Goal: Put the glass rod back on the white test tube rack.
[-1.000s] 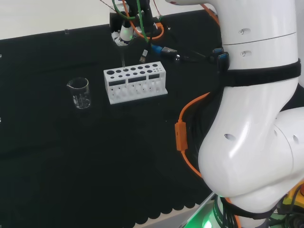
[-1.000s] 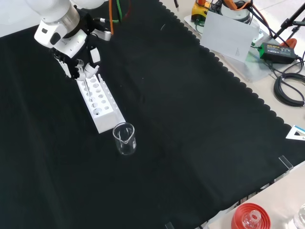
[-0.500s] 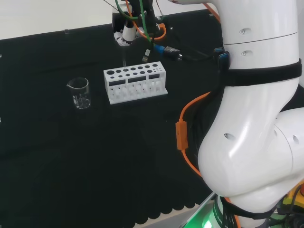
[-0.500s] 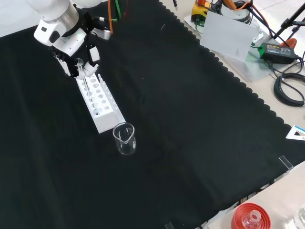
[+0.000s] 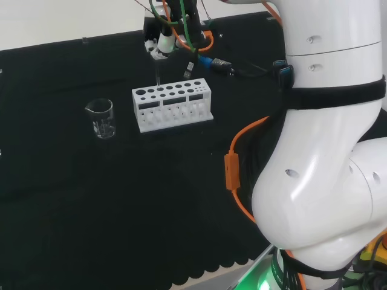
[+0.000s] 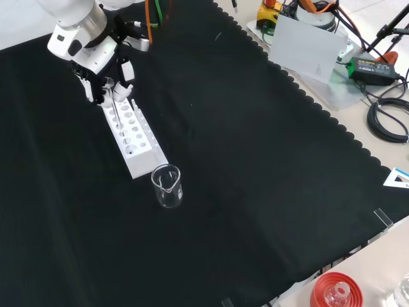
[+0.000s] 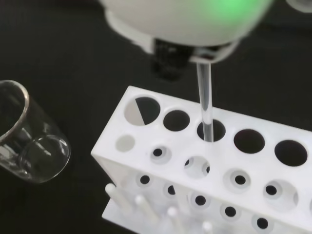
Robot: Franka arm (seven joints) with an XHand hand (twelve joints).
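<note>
A clear glass beaker (image 6: 167, 186) stands upright on the black cloth (image 6: 255, 160). Near the cloth's scalloped edge, off it, sits a red ribbed ring (image 6: 334, 291).

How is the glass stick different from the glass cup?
The glass rod is thin and long; the beaker is wide and hollow. The rod is held upright by the hand over a hole in the test tube rack; the beaker stands alone on the cloth. Both are clear.
</note>
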